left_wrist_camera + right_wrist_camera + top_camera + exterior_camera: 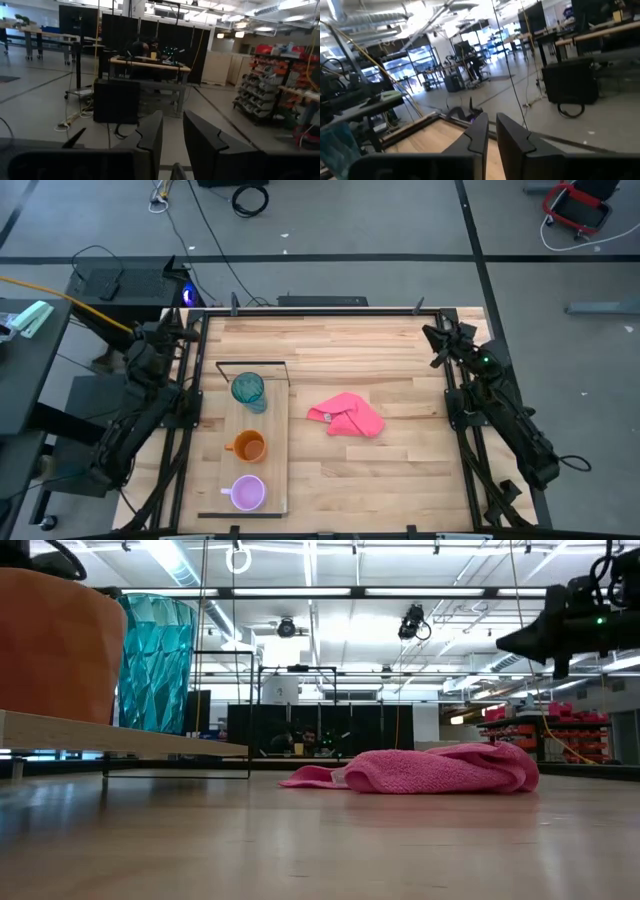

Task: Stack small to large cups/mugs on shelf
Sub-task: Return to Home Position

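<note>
The light-wood shelf (pixel 222 430) lies on the table's left side, with its black wire frame (pixel 252 365) at the far end. Three cups stand on it in a row: the teal tumbler (pixel 248 390) farthest, the orange mug (pixel 247 446) in the middle, the lilac mug (pixel 247 493) nearest. The low view shows the tumbler (pixel 155 660) and the orange mug (pixel 55 640); the lilac mug is out of that view. My left gripper (pixel 183 330) waits at the table's far left corner and my right gripper (pixel 437 335) at the far right corner. Both are raised and empty, the left part open, the right shut.
A crumpled pink cloth (pixel 347 416) lies on the tabletop right of the shelf, about mid-table; it also shows in the low view (pixel 430 770). Bare wood lies between the cloth and the right arm, and along the table's far edge (pixel 330 320).
</note>
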Robot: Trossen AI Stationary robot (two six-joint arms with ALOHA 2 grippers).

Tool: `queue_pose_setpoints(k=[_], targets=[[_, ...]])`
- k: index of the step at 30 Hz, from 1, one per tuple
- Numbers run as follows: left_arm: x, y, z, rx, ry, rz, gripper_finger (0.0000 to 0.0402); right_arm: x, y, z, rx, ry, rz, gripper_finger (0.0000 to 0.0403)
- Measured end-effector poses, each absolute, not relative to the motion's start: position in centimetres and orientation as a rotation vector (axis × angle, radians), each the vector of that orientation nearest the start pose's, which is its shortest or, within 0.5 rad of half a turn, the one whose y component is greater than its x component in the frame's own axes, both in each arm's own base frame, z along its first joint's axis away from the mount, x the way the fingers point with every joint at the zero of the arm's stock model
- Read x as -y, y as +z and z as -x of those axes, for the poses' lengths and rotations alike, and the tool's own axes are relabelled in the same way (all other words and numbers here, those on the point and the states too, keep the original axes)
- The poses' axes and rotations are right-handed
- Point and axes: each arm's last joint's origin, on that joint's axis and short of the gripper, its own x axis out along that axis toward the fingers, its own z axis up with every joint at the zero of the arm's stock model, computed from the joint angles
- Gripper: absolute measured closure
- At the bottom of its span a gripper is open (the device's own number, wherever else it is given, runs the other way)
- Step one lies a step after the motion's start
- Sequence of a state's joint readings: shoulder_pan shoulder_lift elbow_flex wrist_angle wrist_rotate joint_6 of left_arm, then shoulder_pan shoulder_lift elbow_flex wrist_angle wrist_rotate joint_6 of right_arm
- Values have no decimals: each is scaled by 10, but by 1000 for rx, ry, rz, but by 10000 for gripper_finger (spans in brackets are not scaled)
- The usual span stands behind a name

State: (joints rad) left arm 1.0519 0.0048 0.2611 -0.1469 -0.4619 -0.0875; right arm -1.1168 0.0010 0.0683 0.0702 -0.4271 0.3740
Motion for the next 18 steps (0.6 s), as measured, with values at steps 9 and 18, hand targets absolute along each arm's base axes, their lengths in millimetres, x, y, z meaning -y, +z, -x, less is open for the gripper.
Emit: queue_pose_setpoints(k=[9, 18], targets=[[-80, 206, -31, 268, 1492, 98, 316, 80, 174, -52, 193, -677, -286, 360], [-87, 180, -35, 223, 1497, 118, 318, 80, 173, -52, 177, -680, -263, 360]])
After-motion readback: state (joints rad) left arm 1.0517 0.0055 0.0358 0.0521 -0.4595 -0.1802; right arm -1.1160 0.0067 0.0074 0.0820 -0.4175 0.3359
